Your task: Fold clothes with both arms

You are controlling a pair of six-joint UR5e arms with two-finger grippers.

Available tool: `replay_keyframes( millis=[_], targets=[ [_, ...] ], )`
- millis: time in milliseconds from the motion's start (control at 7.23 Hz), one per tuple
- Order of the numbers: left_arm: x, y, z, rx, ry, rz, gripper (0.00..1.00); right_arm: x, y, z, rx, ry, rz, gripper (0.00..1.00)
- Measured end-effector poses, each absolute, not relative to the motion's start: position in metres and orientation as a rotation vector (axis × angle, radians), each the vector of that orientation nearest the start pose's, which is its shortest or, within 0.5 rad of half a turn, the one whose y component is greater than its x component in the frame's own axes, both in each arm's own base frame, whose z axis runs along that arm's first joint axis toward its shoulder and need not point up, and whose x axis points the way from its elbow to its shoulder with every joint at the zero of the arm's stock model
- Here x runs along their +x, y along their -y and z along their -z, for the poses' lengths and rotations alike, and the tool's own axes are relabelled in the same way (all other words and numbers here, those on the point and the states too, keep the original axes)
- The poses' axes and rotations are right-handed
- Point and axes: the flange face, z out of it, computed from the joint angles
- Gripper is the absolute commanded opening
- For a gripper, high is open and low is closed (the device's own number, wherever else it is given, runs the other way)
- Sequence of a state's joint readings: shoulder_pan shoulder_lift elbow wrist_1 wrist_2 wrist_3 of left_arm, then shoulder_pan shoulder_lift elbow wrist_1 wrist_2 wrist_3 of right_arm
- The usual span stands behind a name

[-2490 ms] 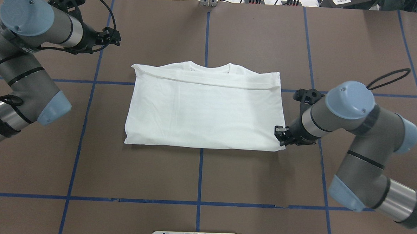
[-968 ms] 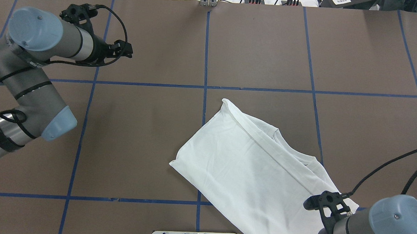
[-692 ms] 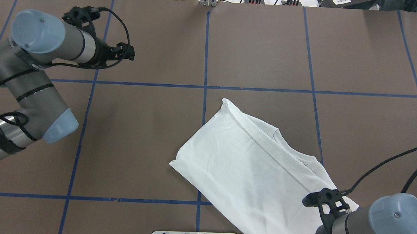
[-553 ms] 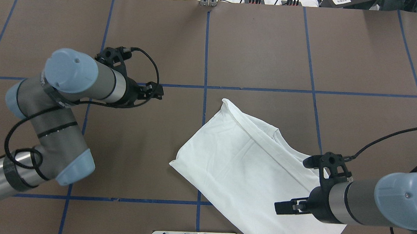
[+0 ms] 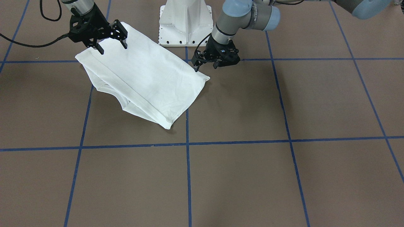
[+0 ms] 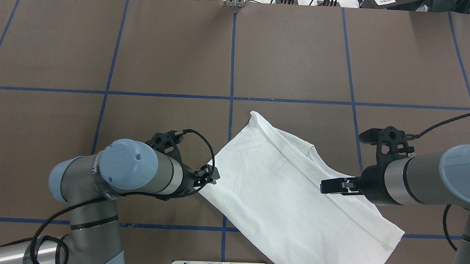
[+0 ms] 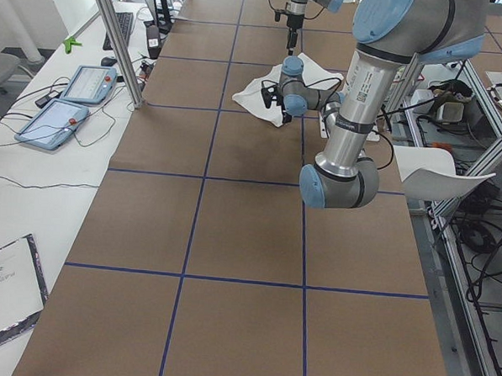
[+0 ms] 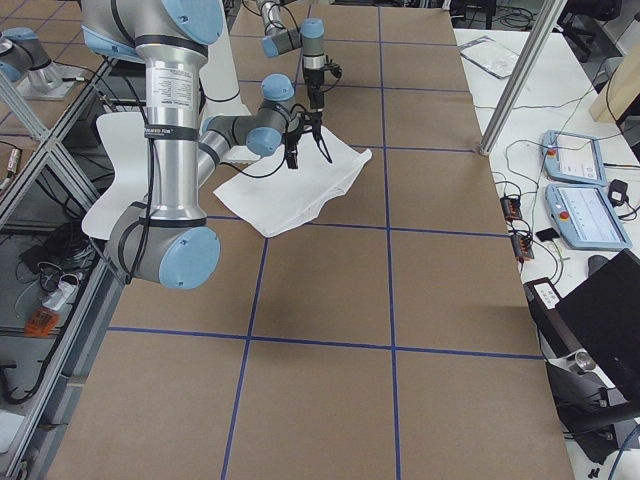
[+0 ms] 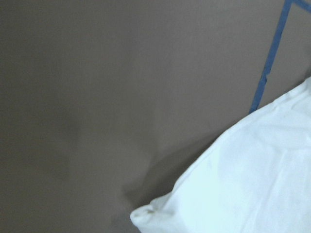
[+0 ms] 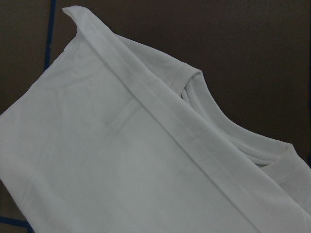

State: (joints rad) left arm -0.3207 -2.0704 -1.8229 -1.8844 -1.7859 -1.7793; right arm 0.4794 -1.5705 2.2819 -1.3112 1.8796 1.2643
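The white T-shirt (image 6: 291,198) lies folded and slanted on the brown table, its crew neck (image 10: 233,131) towards the robot's right. It also shows in the front view (image 5: 145,78) and the left wrist view (image 9: 252,194). My left gripper (image 6: 213,174) is low beside the shirt's left corner; in the front view (image 5: 206,66) it looks open and empty. My right gripper (image 5: 112,44) is open and empty, above the shirt's right part near the neck, and also shows in the overhead view (image 6: 323,186). No printed text shows on the shirt.
The white pedestal (image 5: 185,22) stands at the robot's edge of the table, close to the shirt. Blue tape lines (image 6: 232,68) cross the brown table top. Tablets (image 7: 88,83) and a metal post (image 7: 116,38) are on the far side table.
The shirt went from flat at the table's middle to slanted at the near right, pulled by the right gripper. That gripper then let go and rose. The left gripper came to the shirt's left corner.
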Motion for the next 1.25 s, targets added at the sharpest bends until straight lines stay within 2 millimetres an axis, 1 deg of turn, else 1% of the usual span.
replay_keyframes(
  millis=[138, 277, 415, 553, 830, 968, 1107, 1245],
  targets=[
    [0.575, 0.3, -0.228, -0.136, -1.064, 0.37, 0.93, -0.338, 0.299, -0.293, 0.104, 0.984, -0.022, 1.0],
    [0.586, 0.301, -0.23, -0.132, -1.052, 0.375, 0.92, -0.341, 0.304, -0.283, 0.1, 0.973, -0.03, 1.0],
    [0.591, 0.303, -0.232, -0.12, -1.044, 0.383, 0.85, -0.344, 0.307, -0.276, 0.097, 0.964, -0.034, 1.0],
    [0.593, 0.305, -0.235, -0.108, -1.038, 0.391, 0.75, -0.345, 0.308, -0.273, 0.095, 0.96, -0.035, 1.0],
    [0.593, 0.308, -0.238, -0.097, -1.032, 0.401, 0.64, -0.346, 0.309, -0.272, 0.094, 0.957, -0.036, 1.0],
    [0.593, 0.312, -0.241, -0.088, -1.027, 0.407, 0.47, -0.346, 0.309, -0.273, 0.094, 0.957, -0.036, 1.0],
    [0.593, 0.315, -0.243, -0.078, -1.021, 0.413, 0.16, -0.347, 0.309, -0.273, 0.094, 0.956, -0.037, 1.0],
    [0.592, 0.318, -0.245, -0.072, -1.019, 0.418, 0.0, -0.347, 0.309, -0.273, 0.094, 0.956, -0.037, 1.0]
  ],
)
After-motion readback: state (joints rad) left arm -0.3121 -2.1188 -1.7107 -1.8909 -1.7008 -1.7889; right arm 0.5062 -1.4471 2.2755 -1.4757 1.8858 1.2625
